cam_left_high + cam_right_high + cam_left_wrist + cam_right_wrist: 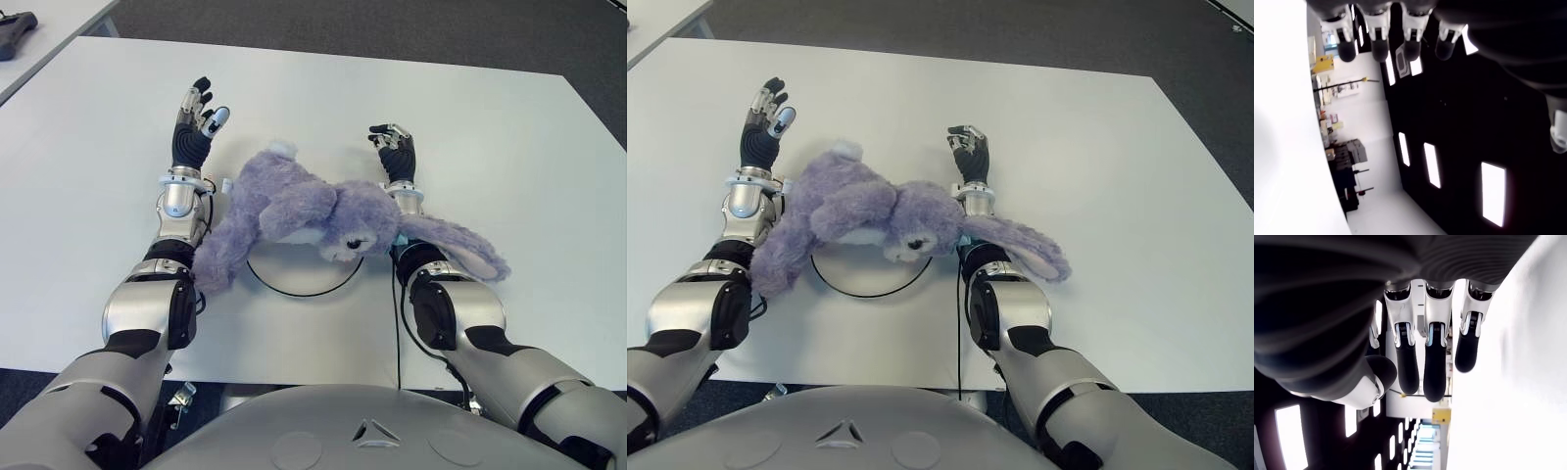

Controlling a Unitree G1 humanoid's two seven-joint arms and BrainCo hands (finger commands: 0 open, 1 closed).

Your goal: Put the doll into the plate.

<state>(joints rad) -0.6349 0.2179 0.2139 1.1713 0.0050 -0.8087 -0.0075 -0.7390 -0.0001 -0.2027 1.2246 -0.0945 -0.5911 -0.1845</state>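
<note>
doll count: one, a purple plush rabbit [294,211] with a white tail and long ears.
doll place: sprawled across both forearms, over the far part of the plate; one ear hangs over the right forearm, a limb lies along the left forearm. no fingers touch it.
plate count: one, a white plate [294,284] with a dark rim, between the two arms, mostly hidden under the doll.
left hand [196,122]: beyond the doll on the left side, fingers stretched out and apart, grasping nothing.
right hand [394,147]: beyond the doll on the right side, fingers loosely bent, nothing in them.
hand count: two, both past the doll's body.
surface: white table [490,166], bare around the arms.
second table: a corner of one at the far left, with a dark object [15,34] on it.
room: dark grey floor [343,24] beyond the table; the wrist views show a dark ceiling with bright rectangular light panels [1493,193] and shelving in the distance.
</note>
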